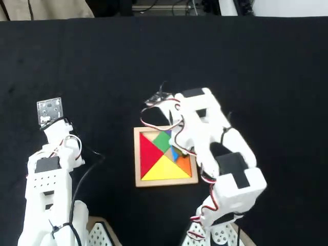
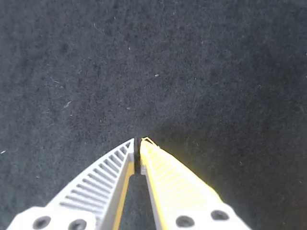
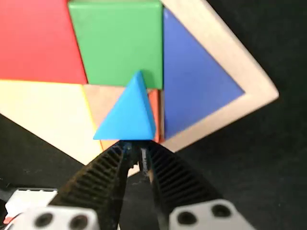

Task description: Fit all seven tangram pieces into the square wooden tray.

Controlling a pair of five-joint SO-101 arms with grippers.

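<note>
The wooden tray point(image 1: 137, 156) sat mid-counter point(image 1: 256, 61) on the black cloth, mostly filled: red triangle point(image 1: 147, 152), yellow triangle point(image 1: 165, 169), green square point(image 1: 162, 141), dark blue triangle point(image 3: 192, 81) and an orange piece point(image 1: 184, 164). The right gripper point(image 3: 134, 147) was over the tray, its fingers pinched almost together right at the base edge of the little light blue triangle point(image 3: 127, 115), not wrapped around it. That triangle pointed at the green square and lay over a bare wood patch point(image 3: 98, 108); I couldn't tell if it sat flat. The left gripper point(image 2: 138, 143) hung over bare cloth well away from the tray, fingers closed on nothing.
</note>
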